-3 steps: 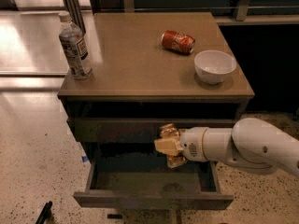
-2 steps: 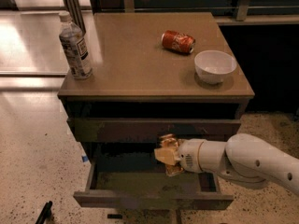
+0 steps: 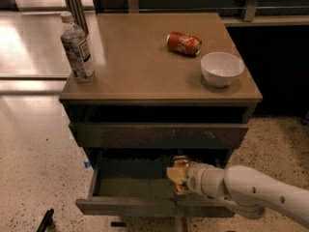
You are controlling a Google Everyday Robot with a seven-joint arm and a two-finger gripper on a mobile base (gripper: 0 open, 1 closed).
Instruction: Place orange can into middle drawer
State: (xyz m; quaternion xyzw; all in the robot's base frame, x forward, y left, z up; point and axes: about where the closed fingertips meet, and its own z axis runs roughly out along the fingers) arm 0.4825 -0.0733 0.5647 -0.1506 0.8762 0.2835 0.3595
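My gripper (image 3: 179, 179) is at the end of the white arm that reaches in from the lower right. It is shut on the orange can (image 3: 176, 172), a small coppery-orange can, and holds it inside the open middle drawer (image 3: 125, 207), just above the greenish-grey floor at its right side. The drawer is pulled out towards me, and its plain dark front shows along the bottom. A pale tan finger shows in front of the can.
The shut drawer front with pale scuff marks (image 3: 159, 135) is right above the can. On the cabinet top stand a water bottle (image 3: 77, 50) at the front left, a white bowl (image 3: 221, 68) at the right, and a red-orange can (image 3: 183, 43) lying on its side.
The arm has lowered with the orange can, from level with the upper drawer front down into the open middle drawer. Nothing on the cabinet top has moved.
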